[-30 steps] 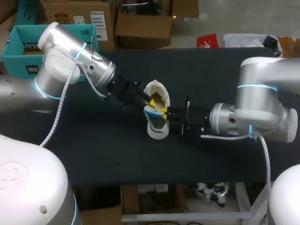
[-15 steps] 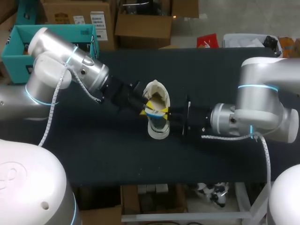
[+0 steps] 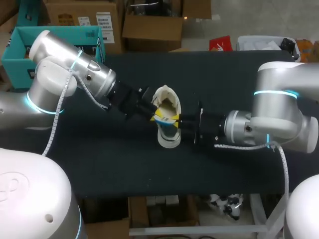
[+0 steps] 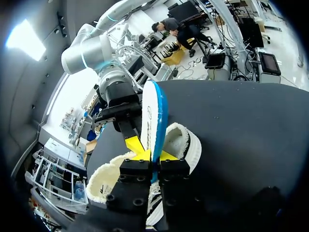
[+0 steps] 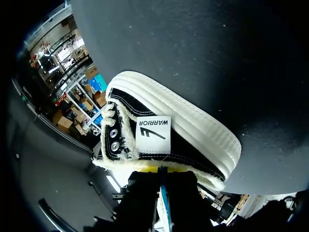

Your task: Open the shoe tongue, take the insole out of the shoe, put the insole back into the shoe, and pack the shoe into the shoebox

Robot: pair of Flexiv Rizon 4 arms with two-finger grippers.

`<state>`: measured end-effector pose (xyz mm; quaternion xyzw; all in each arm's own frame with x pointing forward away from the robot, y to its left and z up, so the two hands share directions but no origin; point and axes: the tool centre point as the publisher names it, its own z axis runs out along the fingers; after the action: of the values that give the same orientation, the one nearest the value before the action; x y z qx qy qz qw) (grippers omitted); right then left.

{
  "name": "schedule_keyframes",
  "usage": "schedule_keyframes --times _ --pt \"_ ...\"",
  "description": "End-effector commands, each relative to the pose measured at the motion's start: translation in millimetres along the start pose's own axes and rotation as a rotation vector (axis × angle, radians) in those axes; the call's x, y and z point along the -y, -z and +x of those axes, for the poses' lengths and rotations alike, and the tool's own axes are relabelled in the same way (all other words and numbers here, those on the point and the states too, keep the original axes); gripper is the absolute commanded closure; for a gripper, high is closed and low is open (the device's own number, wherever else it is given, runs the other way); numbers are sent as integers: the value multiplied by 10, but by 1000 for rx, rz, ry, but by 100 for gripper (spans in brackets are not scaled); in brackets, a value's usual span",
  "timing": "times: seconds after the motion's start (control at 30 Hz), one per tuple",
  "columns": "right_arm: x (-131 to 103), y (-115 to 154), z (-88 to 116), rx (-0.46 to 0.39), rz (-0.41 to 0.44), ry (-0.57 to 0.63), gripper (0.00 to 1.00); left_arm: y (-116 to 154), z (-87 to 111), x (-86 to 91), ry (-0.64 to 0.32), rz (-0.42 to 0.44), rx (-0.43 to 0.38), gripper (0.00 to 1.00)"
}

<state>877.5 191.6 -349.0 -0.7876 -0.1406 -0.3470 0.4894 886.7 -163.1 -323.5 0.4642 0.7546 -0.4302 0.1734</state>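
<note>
- The white, blue-edged insole [image 4: 153, 116] stands on edge, rising out of the opening of the fleece-lined black shoe [image 3: 168, 137].
- The shoe rests on its white sole at the middle of the black table [image 3: 99, 154].
- The left gripper [image 4: 152, 155] pinches the insole's lower end, its yellow tips tight against both faces.
- Opposite, the right gripper [image 5: 161, 170] meets it over the shoe, its fingers nearly together with the blue edge clamped between them.

I'm running this from a robotics lab. My silver-white jointed left arm [image 3: 70, 74] and right arm [image 3: 279, 114], each with a glowing blue ring and a loose grey cable [image 3: 62, 112], work over a black-topped table [image 3: 224, 74].
</note>
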Motion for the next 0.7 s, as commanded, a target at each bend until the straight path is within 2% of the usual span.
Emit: schedule_keyframes --times 0.03,0.4,0.43,0.47,0.5,0.53,0.57,0.7 --pt "36 10 -16 -3 0 0 100 -26 19 -31 2 -3 13 100" --pt "-17 -11 -18 -1 20 -14 100 -42 8 3 -6 1 8 100" --pt "-24 -15 -18 0 23 -18 93 -42 8 4 -5 1 8 100" --pt "-26 -16 -17 1 23 -19 65 -41 8 4 -5 1 8 100" --pt "-26 -17 -17 1 24 -19 51 -40 9 4 -5 0 8 100" --pt "-24 -18 -16 1 24 -18 12 -37 10 5 -5 0 8 100" --pt "-17 -20 -14 1 25 -17 0 -35 11 6 -4 -1 8 100" --pt "4 -20 -12 1 24 -14 0 -29 17 6 -2 -1 10 100"
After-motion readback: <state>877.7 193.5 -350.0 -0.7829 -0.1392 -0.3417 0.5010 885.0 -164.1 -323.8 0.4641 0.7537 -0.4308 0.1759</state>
